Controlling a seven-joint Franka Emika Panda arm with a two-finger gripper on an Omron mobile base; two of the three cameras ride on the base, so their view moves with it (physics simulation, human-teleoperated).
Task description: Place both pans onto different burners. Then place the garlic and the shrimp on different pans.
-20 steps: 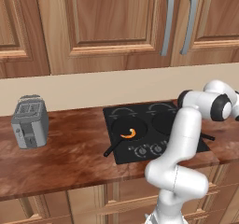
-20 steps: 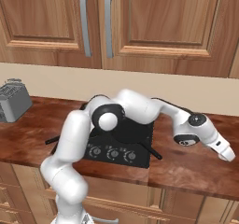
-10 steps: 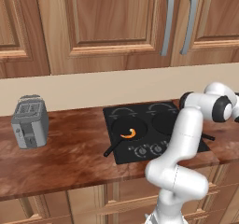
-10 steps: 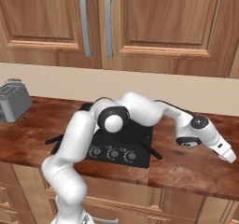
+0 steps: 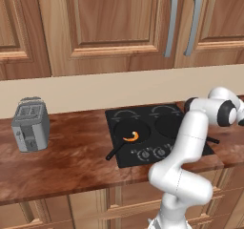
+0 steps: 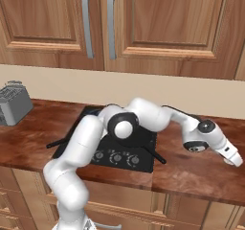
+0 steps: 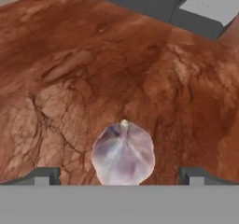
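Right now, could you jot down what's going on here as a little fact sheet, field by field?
Setting: reddish-brown counter with a black cooktop and a toaster
Left pan: on a burner, holding the shrimp
Right pan: on another burner, partly hidden by the arm
Garlic: on the counter, not yet in a pan
Gripper: open, fingertips either side of the garlic, not gripping

No lettering to call out here — nothing readable anywhere. The toaster carries no brand, the cooktop knobs show no numbers or marks that can be made out, and the cabinet doors are plain wood — no labels, no signs.
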